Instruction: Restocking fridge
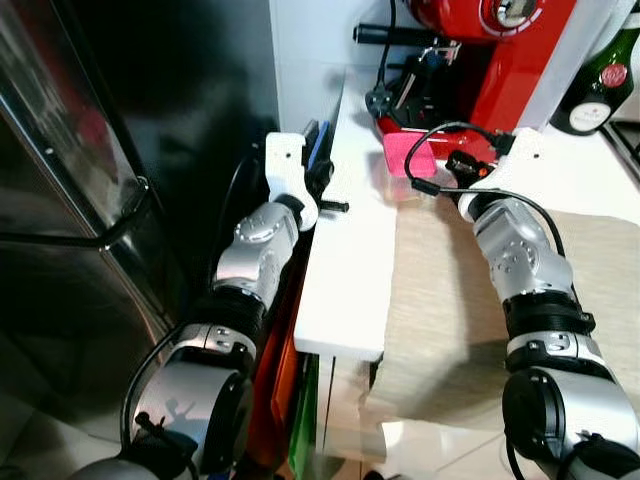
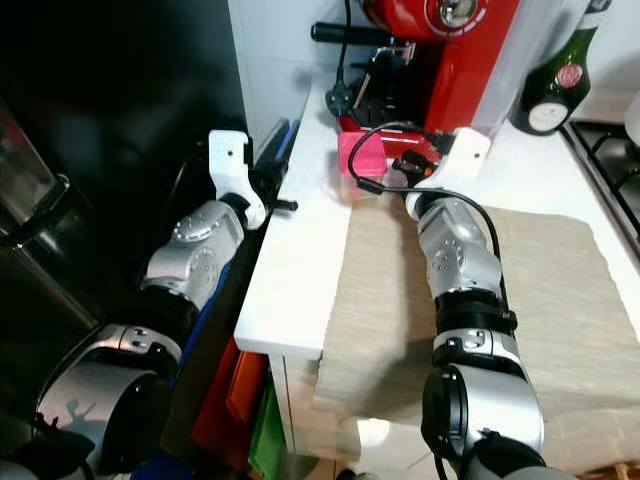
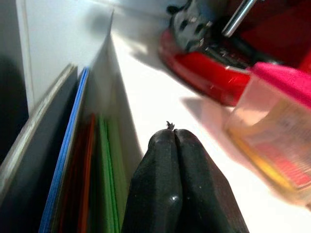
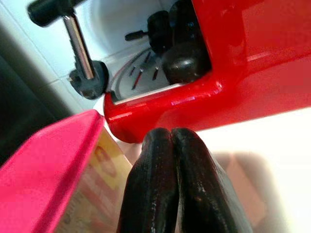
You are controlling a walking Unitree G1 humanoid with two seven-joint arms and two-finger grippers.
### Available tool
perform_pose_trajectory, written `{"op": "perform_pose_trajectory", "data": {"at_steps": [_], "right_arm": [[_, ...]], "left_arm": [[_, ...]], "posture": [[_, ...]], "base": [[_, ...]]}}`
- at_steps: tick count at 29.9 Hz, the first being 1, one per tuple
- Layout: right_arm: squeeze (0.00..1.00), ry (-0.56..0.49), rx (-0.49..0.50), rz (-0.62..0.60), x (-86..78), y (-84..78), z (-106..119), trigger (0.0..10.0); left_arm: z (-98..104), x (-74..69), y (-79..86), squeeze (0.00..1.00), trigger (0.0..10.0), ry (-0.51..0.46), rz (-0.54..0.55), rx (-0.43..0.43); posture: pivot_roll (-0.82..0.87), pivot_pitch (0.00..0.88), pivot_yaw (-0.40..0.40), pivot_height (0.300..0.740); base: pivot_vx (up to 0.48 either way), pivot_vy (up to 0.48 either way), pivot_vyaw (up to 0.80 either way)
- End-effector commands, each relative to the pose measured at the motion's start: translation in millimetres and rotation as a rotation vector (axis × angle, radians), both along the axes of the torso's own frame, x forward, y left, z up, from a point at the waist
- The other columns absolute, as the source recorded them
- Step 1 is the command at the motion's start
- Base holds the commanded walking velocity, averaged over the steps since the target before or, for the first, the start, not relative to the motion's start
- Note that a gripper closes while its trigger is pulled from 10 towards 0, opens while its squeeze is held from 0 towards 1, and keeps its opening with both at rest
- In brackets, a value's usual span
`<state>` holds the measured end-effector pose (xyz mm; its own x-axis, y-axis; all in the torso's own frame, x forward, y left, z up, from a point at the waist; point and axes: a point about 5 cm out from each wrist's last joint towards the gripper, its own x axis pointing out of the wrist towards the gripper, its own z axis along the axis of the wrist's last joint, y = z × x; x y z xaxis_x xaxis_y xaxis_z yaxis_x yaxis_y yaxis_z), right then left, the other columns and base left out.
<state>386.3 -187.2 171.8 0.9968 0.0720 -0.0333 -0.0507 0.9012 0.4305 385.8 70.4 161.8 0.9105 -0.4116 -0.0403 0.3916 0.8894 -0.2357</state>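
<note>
Pink-lidded tub upright on white counter, lid up, both grippers' jaws clenched empty.

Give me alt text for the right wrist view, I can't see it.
The right gripper, its two black fingers pressed shut and empty, points at the base of a glossy red espresso machine on a white counter. A clear plastic container with a pink lid stands beside the gripper.

A white counter stands beside a dark glossy fridge door, a beige cloth spread across it (white tiled wall behind).
</note>
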Motion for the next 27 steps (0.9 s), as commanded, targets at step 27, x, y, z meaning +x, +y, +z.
{"op": "perform_pose_trajectory", "data": {"at_steps": [27], "right_arm": [[0.0,-0.024,0.2,0.1,6.2,39.0,10.8,10.0]], "left_arm": [[8.3,4.9,-40.4,0.0,10.0,0.038,-0.048,-0.086]], "posture": [[-0.02,0.005,-0.031,0.74]], "base": [[0.0,0.0,0.0]]}}
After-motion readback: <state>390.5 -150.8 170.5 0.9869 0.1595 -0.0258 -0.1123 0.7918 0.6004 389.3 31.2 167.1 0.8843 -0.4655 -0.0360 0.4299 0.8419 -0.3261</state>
